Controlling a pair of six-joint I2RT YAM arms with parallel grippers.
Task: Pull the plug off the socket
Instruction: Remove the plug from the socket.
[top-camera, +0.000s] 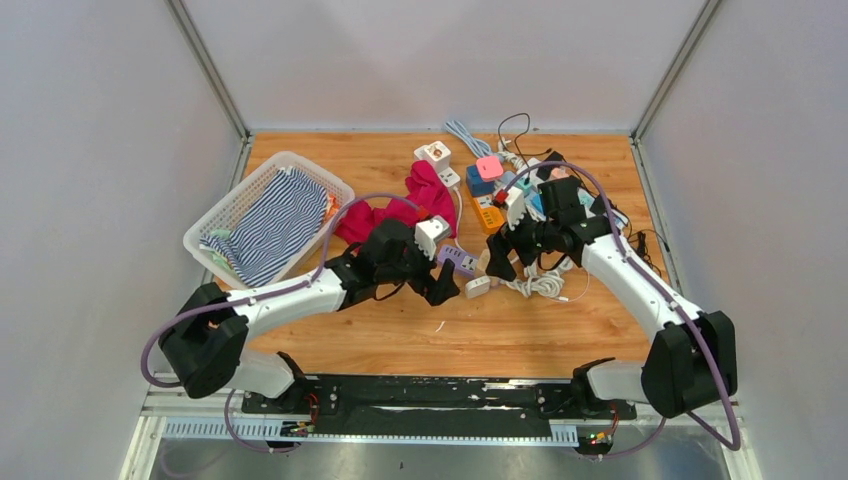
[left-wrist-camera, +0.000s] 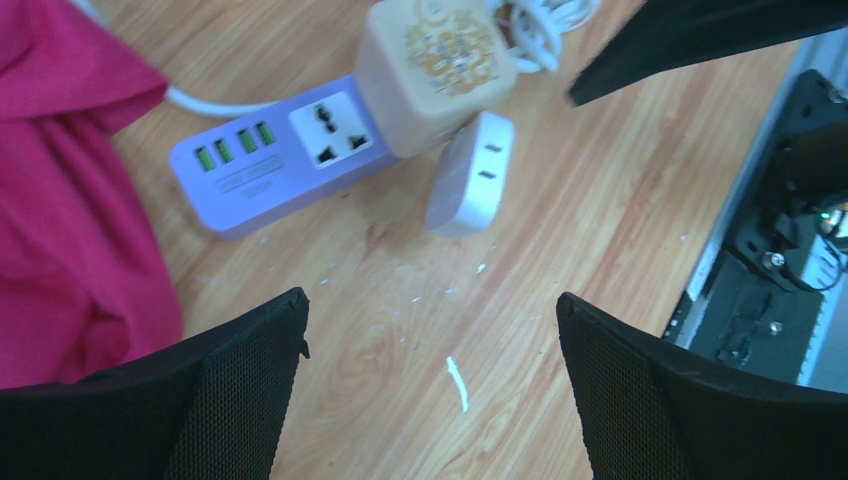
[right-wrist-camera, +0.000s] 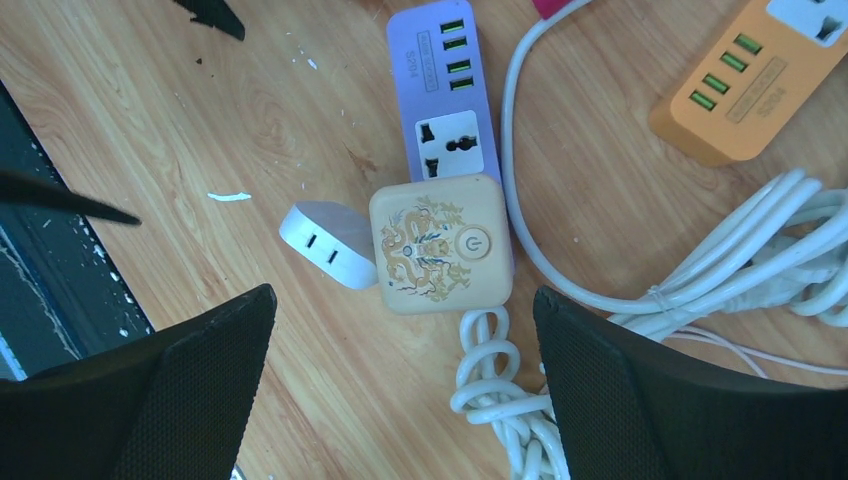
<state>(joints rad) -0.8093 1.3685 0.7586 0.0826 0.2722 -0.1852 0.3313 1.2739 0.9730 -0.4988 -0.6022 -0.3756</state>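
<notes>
A purple power strip, the socket, lies flat on the wooden table. A beige cube plug with a gold dragon print sits on its end. A small white adapter lies against the cube's side. My left gripper hovers open over bare wood just short of the adapter. My right gripper hangs open above the cube and a knotted white cable. Neither gripper touches anything.
An orange power strip and a coil of white cables lie to the right. A pink cloth sits left of the purple strip. A white basket holds striped cloth. More sockets crowd the back.
</notes>
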